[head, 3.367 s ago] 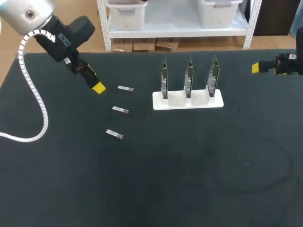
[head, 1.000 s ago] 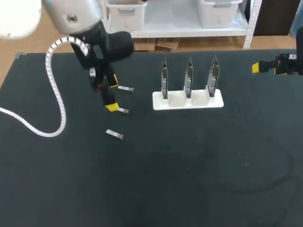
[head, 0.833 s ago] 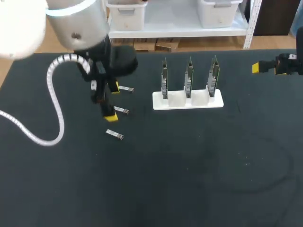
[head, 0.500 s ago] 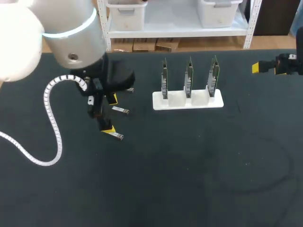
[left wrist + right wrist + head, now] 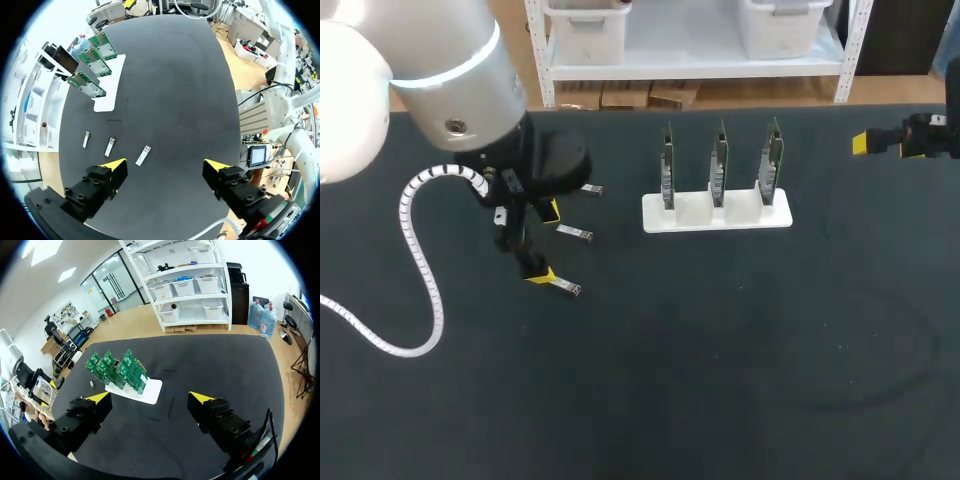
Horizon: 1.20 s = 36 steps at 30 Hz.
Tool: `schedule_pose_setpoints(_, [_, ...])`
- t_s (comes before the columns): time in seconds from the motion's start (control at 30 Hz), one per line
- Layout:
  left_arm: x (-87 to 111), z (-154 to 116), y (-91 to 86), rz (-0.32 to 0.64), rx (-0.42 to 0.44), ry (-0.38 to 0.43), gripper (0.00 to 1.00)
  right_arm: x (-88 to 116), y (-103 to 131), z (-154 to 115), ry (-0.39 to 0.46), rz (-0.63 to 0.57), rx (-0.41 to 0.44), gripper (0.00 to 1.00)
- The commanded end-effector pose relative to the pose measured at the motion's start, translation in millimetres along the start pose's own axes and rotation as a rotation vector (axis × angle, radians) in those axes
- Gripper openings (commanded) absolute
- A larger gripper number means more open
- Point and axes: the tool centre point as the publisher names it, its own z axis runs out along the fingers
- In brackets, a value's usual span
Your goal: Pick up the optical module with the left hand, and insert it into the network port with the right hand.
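Robotics lab: circuit boards [image 5: 719,160] racked on a black table [image 5: 720,380]

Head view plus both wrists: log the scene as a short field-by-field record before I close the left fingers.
table: dark surface
far module: lying flat on it
middle module: lying flat
near module: lying flat, next to one left fingertip, not gripped
left fingers: open, empty, over the row of modules
right fingers: open, empty, by the table's far right edge
board stand: white base, three green boards upright, right of the modules
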Motion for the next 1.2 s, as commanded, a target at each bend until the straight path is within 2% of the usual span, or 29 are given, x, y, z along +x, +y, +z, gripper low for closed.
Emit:
schedule_pose_setpoints(0.03, [1.3, -0.2, -0.6, 0.002, -0.002, -0.003, 1.00, 0.0, 0.0, 0.1, 0.000, 0.000, 0.000, 1.00])
schedule_pose_setpoints(0.17, [0.7, -4.6, 4.9, 0.007, -0.037, 0.047, 1.00, 0.0, 0.0, 0.1, 0.000, 0.000, 0.000, 1.00])
schedule_pose_setpoints(0.27, [1.5, -2.9, 11.3, 0.080, -0.002, 0.076, 1.00, 0.0, 0.0, 0.1, 0.000, 0.000, 0.000, 1.00])
schedule_pose_setpoints(0.4, [2.8, 0.9, 10.7, 0.153, 0.041, 0.092, 1.00, 0.0, 0.0, 0.1, 0.000, 0.000, 0.000, 1.00])
schedule_pose_setpoints(0.53, [14.8, 8.6, 6.7, 0.135, 0.047, 0.102, 1.00, 0.0, 0.0, 0.1, 0.000, 0.000, 0.000, 1.00])
schedule_pose_setpoints(0.6, [18.3, 12.1, 4.8, 0.142, 0.018, 0.111, 1.00, 0.0, 0.0, 0.1, 0.000, 0.000, 0.000, 1.00])
schedule_pose_setpoints(0.77, [17.7, 26.3, 0.5, 0.150, -0.004, 0.086, 1.00, 0.0, 0.0, 0.1, 0.000, 0.000, 0.000, 1.00])
schedule_pose_setpoints(0.93, [2.5, 47.6, -6.4, 0.248, -0.010, 0.069, 1.00, 0.0, 0.0, 0.1, 0.000, 0.000, 0.000, 1.00])
schedule_pose_setpoints(1.1, [11.3, 50.9, -5.7, 0.313, -0.027, 0.073, 1.00, 0.0, 0.0, 0.1, 0.000, 0.000, 0.000, 1.00])
schedule_pose_setpoints(1.2, [19.8, 52.9, -4.0, 0.311, -0.012, 0.085, 1.00, 0.0, 0.0, 0.1, 0.000, 0.000, 0.000, 1.00])
